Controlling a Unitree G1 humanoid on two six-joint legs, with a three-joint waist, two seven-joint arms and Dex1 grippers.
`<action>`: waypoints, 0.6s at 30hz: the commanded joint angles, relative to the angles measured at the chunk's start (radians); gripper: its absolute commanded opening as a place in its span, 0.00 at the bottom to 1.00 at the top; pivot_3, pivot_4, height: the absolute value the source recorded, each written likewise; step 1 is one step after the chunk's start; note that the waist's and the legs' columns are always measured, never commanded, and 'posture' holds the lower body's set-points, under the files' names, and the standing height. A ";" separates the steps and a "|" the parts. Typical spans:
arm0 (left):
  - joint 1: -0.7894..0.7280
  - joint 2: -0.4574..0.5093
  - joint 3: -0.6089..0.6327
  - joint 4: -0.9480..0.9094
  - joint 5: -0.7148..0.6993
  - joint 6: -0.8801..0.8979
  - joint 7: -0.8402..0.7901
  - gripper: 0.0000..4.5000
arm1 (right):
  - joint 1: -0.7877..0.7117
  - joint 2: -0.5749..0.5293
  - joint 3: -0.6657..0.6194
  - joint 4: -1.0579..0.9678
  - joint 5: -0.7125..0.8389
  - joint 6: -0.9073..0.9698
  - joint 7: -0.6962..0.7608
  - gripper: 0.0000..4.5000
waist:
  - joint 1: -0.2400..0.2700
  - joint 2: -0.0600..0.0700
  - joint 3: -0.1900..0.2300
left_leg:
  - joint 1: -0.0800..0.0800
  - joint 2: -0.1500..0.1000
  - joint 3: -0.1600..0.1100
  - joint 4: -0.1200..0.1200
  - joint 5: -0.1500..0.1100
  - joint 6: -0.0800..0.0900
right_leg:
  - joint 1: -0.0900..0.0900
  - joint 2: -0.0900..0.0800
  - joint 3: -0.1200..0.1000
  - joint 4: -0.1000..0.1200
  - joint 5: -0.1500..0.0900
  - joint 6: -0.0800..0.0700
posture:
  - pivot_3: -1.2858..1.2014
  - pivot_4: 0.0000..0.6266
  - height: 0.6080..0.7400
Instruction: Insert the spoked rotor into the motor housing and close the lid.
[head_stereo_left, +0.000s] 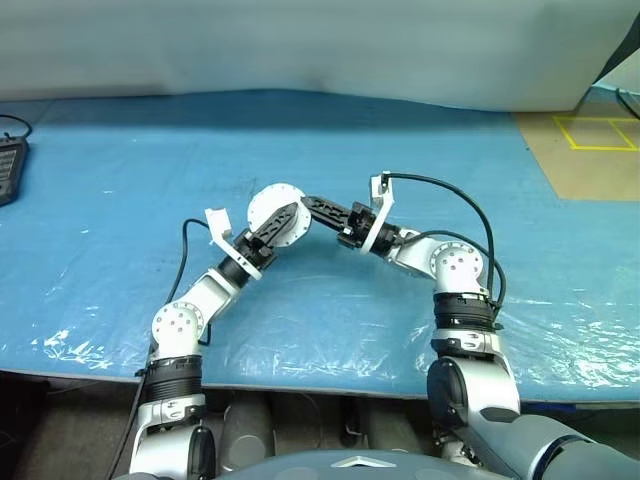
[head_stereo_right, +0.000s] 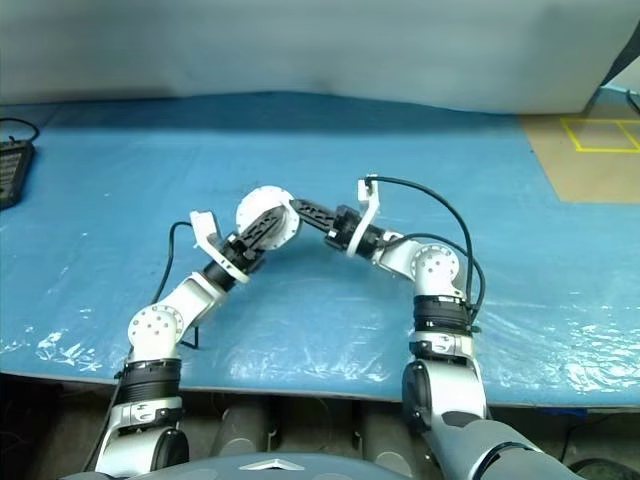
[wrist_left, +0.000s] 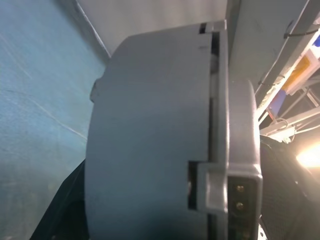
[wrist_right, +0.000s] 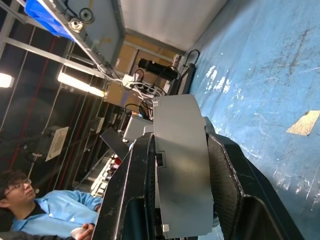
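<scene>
The motor housing (head_stereo_left: 268, 203) is a round silver-grey can held up above the blue table (head_stereo_left: 120, 250), between both arms. The left wrist view shows its grey wall (wrist_left: 150, 140) edge-on, with the lid (wrist_left: 240, 130) set against one face and a thin gap between them. My right gripper (head_stereo_left: 308, 206) reaches in from the right and is shut on the housing (wrist_right: 182, 165), one finger (wrist_right: 132, 190) on each flat side. My left gripper (head_stereo_left: 285, 216) comes from the lower left and straddles the same assembly. The spoked rotor is hidden.
A black device (head_stereo_left: 8, 170) lies at the table's far left edge. A brown board with a yellow taped square (head_stereo_left: 590, 150) sits at the back right. A white panel runs along the back. A person in a light blue shirt (wrist_right: 45, 212) is off to the side of the table.
</scene>
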 joint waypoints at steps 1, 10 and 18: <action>-0.003 -0.002 -0.001 -0.037 0.010 -0.024 -0.004 0.72 | -0.027 -0.037 -0.057 -0.008 -0.013 -0.110 -0.008 0.35 | 0.001 0.000 0.000 | 0.000 0.000 0.000 0.000 0.000 0.000 | 0.000 0.000 0.000 0.000 0.000 0.000 | 0.52 0.24 1.00; -0.039 -0.032 0.028 0.010 0.054 -0.095 0.046 0.72 | -0.029 -0.036 -0.029 0.021 -0.099 -0.273 -0.046 0.76 | -0.002 0.000 0.000 | 0.000 -0.003 0.000 0.001 0.000 0.000 | 0.001 0.000 0.000 0.001 0.001 0.001 | 0.52 0.24 1.00; -0.334 0.030 0.197 0.406 0.231 -0.441 0.254 0.72 | 0.044 -0.089 0.056 -0.041 -0.148 -0.266 0.032 0.76 | -0.002 0.000 0.000 | -0.001 -0.003 -0.002 0.005 0.000 0.000 | 0.002 0.000 0.000 0.001 0.004 0.004 | 0.52 0.24 1.00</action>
